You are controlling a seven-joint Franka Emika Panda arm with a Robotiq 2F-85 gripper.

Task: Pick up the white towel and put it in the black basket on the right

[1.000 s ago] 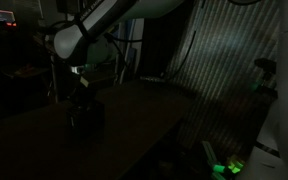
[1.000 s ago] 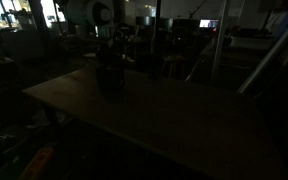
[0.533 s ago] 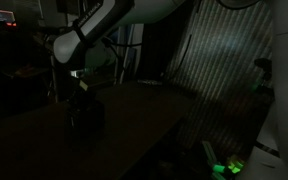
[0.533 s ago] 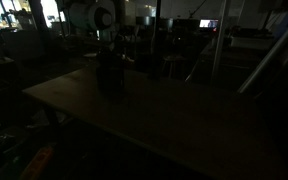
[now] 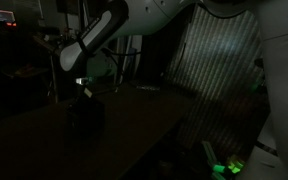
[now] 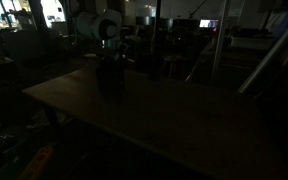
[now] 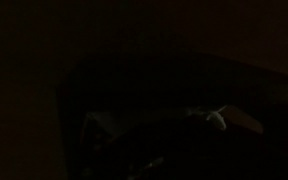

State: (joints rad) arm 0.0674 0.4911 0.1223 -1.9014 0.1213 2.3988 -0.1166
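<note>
The scene is very dark. In both exterior views a dark box shape, likely the black basket [image 5: 85,115] [image 6: 110,78], stands on the table. My gripper [image 5: 82,92] [image 6: 109,57] hangs just above it, pointing down. The jaws are lost in the dark, so I cannot tell whether they are open or shut. No white towel shows clearly in the exterior views. The wrist view is nearly black, with only a faint pale shape [image 7: 219,117] and a dim curved edge. I cannot tell what these are.
The dark table [image 5: 134,125] [image 6: 174,120] runs wide around the basket. A ribbed wall panel [image 5: 219,60] stands behind it. A vertical pole [image 6: 215,45] and cluttered lab gear [image 6: 24,40] lie beyond the far edge. Green lights [image 5: 229,166] glow near the floor.
The arm has shifted a little to the right and lower over the basket. The basket has not moved.
</note>
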